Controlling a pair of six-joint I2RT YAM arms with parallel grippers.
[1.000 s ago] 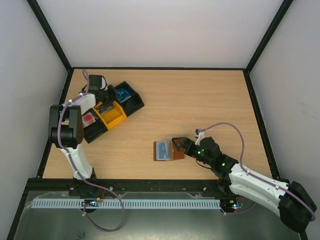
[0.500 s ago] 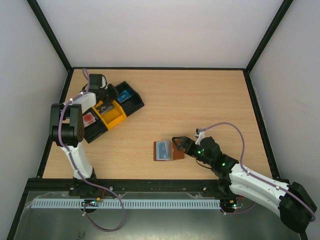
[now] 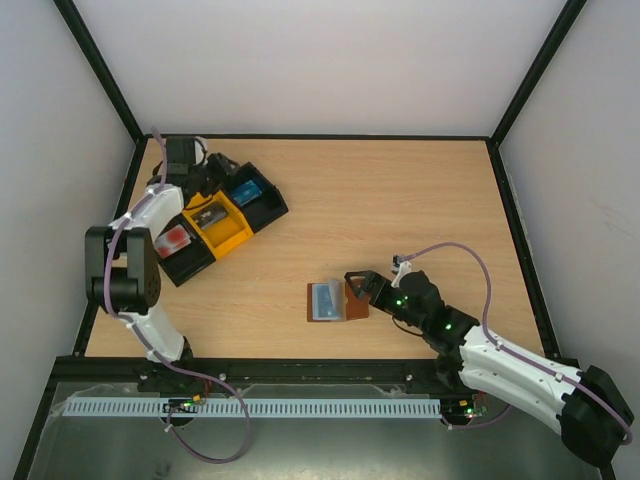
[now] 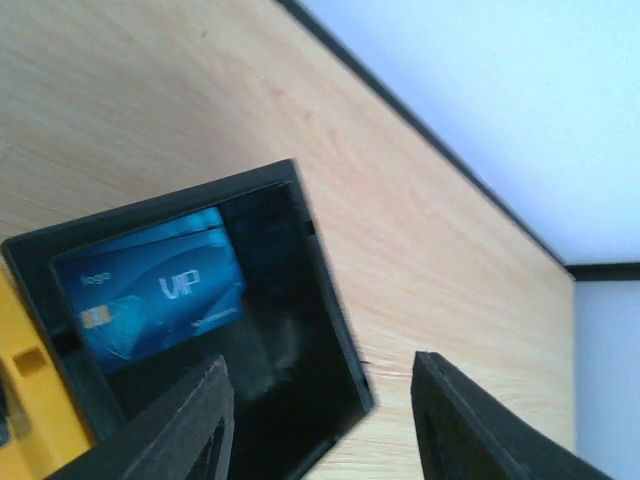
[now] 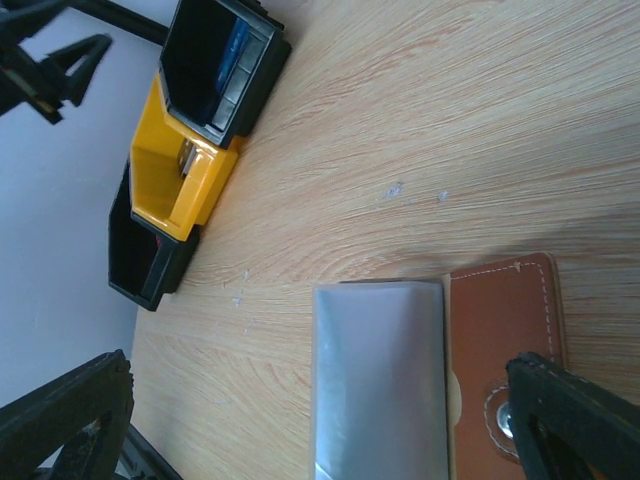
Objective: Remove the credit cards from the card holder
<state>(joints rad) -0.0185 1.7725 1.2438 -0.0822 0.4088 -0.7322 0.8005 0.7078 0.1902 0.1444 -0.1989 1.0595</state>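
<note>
The card holder [image 3: 335,300] lies open on the table, its pale grey-blue pocket [image 5: 380,385] to the left of its brown flap [image 5: 505,330]. No card shows in it. The blue card [image 3: 247,190] lies in a black tray [image 3: 270,205] and is clear in the left wrist view [image 4: 150,300]. A dark card [image 3: 210,215] lies in the yellow tray [image 3: 235,235]. A card with a red patch [image 3: 177,238] lies in another black tray [image 3: 190,262]. My left gripper [image 3: 215,178] is open and empty above the blue card's tray. My right gripper [image 3: 358,288] is open and empty over the holder's brown side.
The three trays stand in a diagonal row at the back left and also show in the right wrist view, with the yellow tray [image 5: 185,180] in the middle. The table's black rear frame [image 4: 450,170] runs close behind them.
My left gripper has pulled back from over the yellow tray towards the rear, and the dark card now shows in that tray. The right arm and the holder have barely moved.
</note>
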